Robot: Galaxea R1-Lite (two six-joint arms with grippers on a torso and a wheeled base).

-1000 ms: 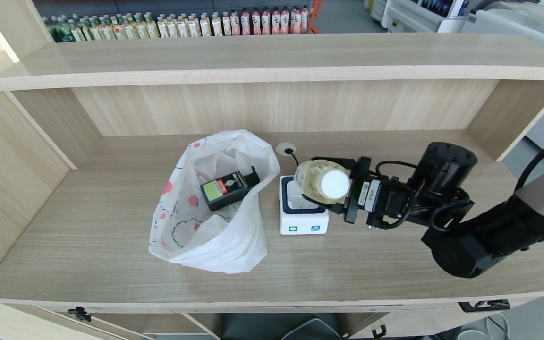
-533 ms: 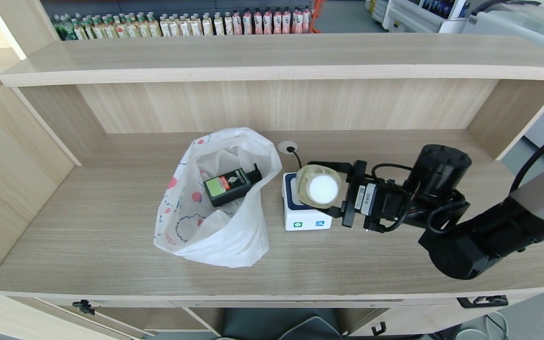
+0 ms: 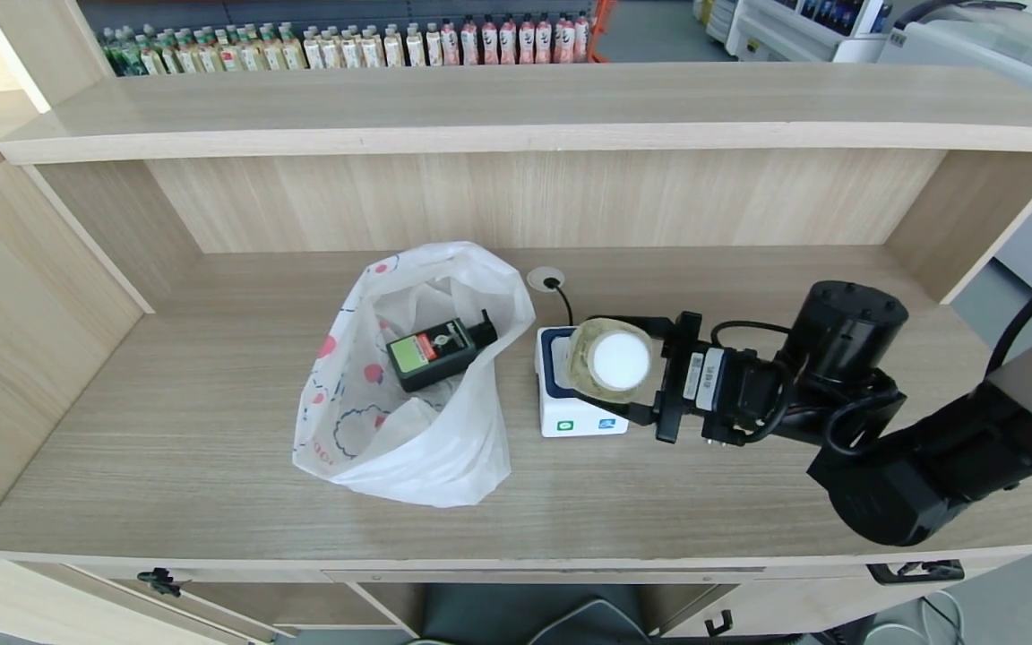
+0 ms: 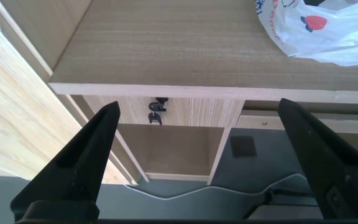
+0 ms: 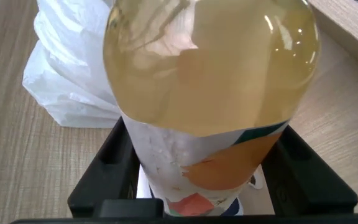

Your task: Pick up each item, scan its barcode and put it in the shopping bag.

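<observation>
The right gripper [image 3: 613, 363] is clamped on a bottle of pale yellow drink [image 3: 621, 360], cap upward, over the white scanner [image 3: 570, 419] — just beside the shopping bag [image 3: 408, 448] holding a dark bottle [image 3: 431, 352] — while the left gripper [image 4: 199, 106] hangs wide apart and empty by the counter's [image 4: 166, 50] front edge.

1. This is a shop, seen at its checkout.
2. Long rows of bottled drinks [image 3: 346, 49] line a shelf in the room behind.
3. A pale wooden counter [image 3: 167, 430] with a raised ledge closes off the till side.
4. On it sit a small white scanner [image 3: 570, 419] with its cable and an open plastic shopping bag [image 3: 408, 466].
</observation>
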